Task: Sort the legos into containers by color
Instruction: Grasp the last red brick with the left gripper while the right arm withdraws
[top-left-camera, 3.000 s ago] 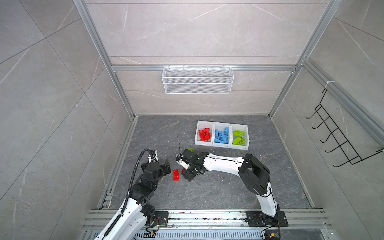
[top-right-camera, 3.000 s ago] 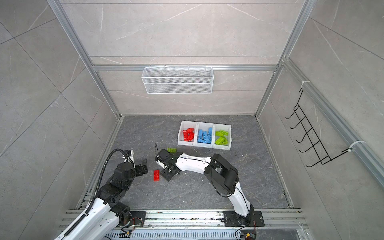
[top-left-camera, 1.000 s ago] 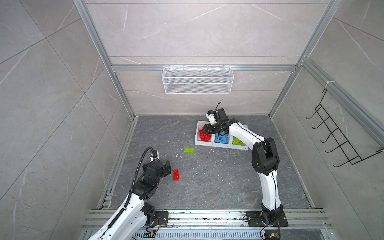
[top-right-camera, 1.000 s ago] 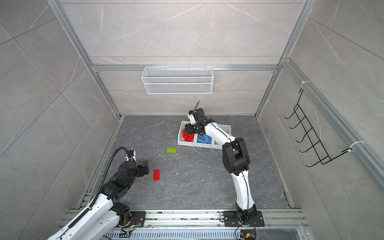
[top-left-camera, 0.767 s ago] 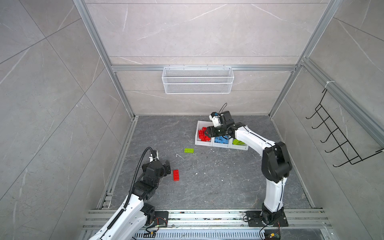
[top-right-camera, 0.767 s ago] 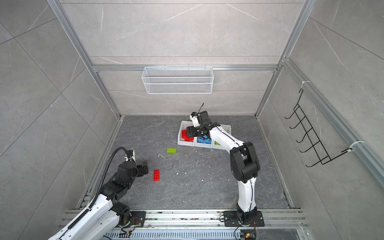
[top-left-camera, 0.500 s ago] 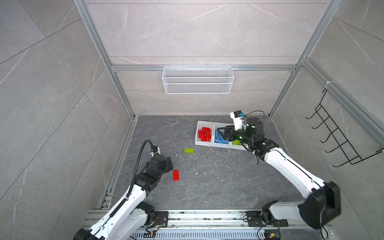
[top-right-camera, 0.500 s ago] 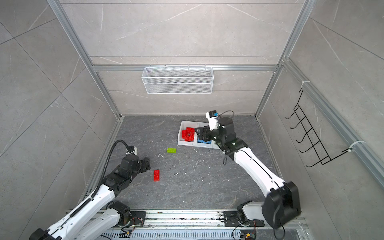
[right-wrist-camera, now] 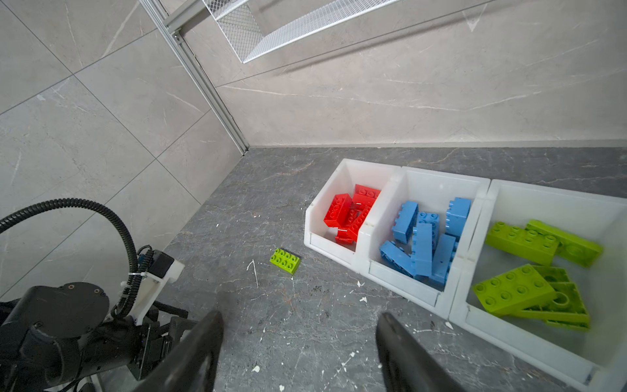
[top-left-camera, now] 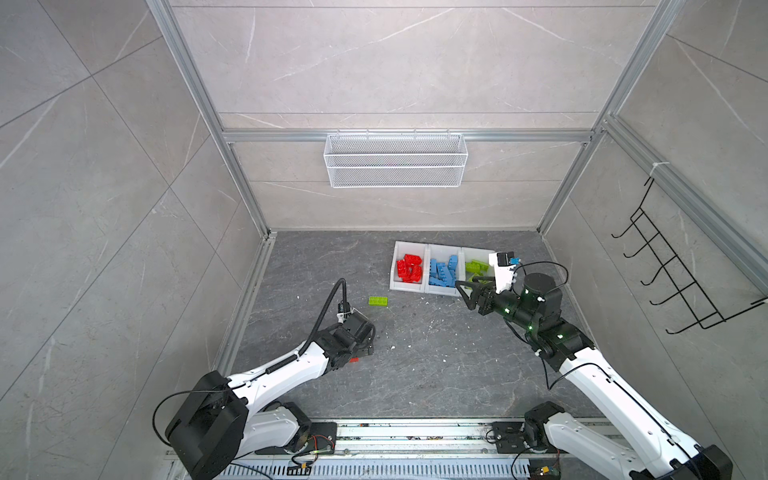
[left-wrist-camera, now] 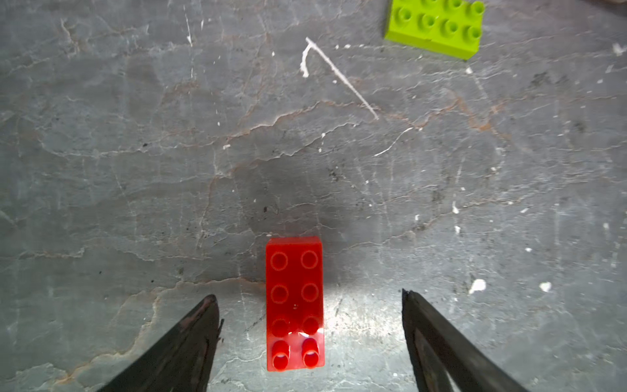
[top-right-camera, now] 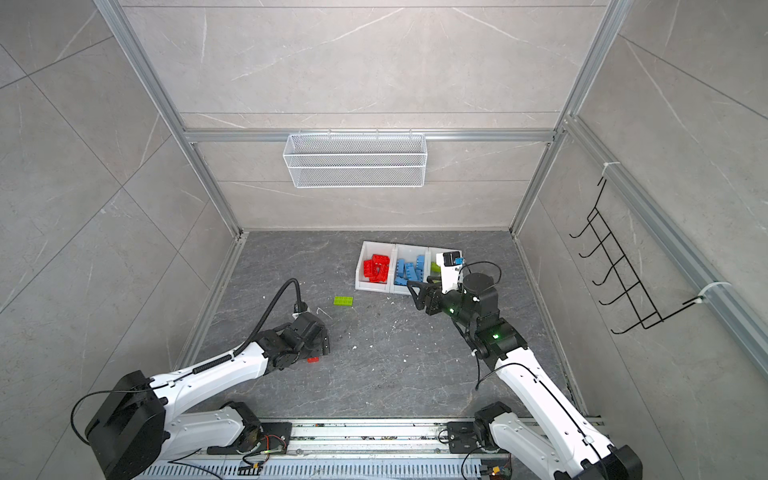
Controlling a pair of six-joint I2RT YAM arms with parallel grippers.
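Note:
One red lego (left-wrist-camera: 294, 305) lies flat on the grey floor between the fingers of my open left gripper (left-wrist-camera: 308, 294); neither finger touches it. In both top views only a sliver of this brick (top-left-camera: 353, 360) shows under the gripper (top-left-camera: 366, 351). A lime green lego (top-left-camera: 377, 301) (left-wrist-camera: 436, 25) lies loose further back. The containers (top-left-camera: 405, 287) (right-wrist-camera: 400, 281) hold red, blue and green legos, one color per bin. My right gripper (top-left-camera: 463, 293) (right-wrist-camera: 298, 315) hovers open and empty in front of the bins, pointing left.
A white wire basket (top-left-camera: 395, 166) hangs on the back wall. A black hook rack (top-left-camera: 665, 282) is on the right wall. White flecks and a thin white strip (left-wrist-camera: 339, 74) litter the floor. Aluminium rails run along the front and left edges.
My right gripper has pulled back from over the red bin to the front right of the bins. My left gripper has advanced over the red lego on the floor.

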